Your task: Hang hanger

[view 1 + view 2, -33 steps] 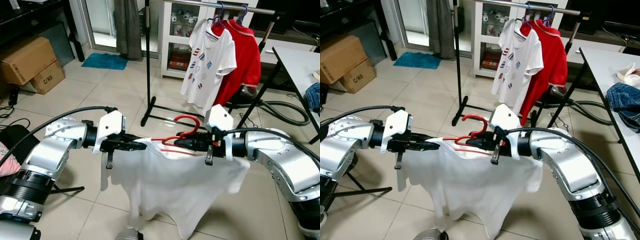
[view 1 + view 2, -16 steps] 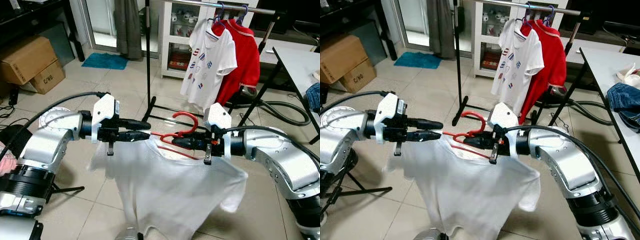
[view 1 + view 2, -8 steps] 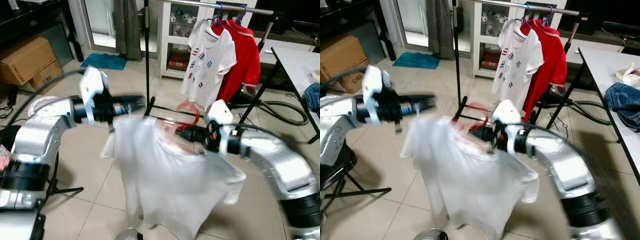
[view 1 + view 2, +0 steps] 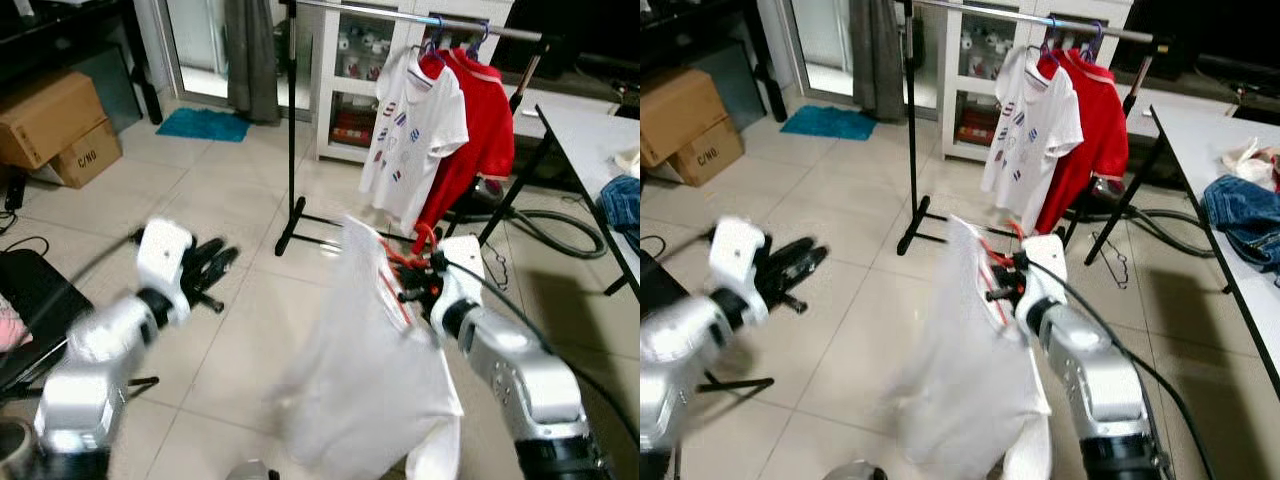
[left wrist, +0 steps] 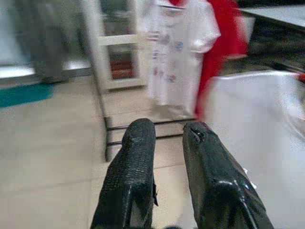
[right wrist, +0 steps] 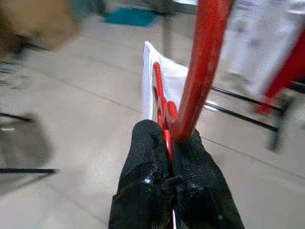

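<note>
— Where do we find the hanger [image 6: 198, 71]?

— Pinched at its neck by the right gripper [image 6: 169, 143], short of the rail [image 4: 420, 18]. Stiff and light, we judge; the shirt [image 4: 375, 380] hangs limp.

— Left gripper [image 5: 164, 143]?

— Empty, jaws narrowly apart.

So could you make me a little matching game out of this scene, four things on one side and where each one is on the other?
Things:
1. red plastic hanger
2. red polo shirt
3. brown cardboard boxes
4. blue jeans

Places:
A. on the floor at the left
B. on the white table at the right
C. clamped in the right gripper, carrying a white T-shirt
D. hanging on the metal clothes rail

Pairs: 1-C, 2-D, 3-A, 4-B
</note>
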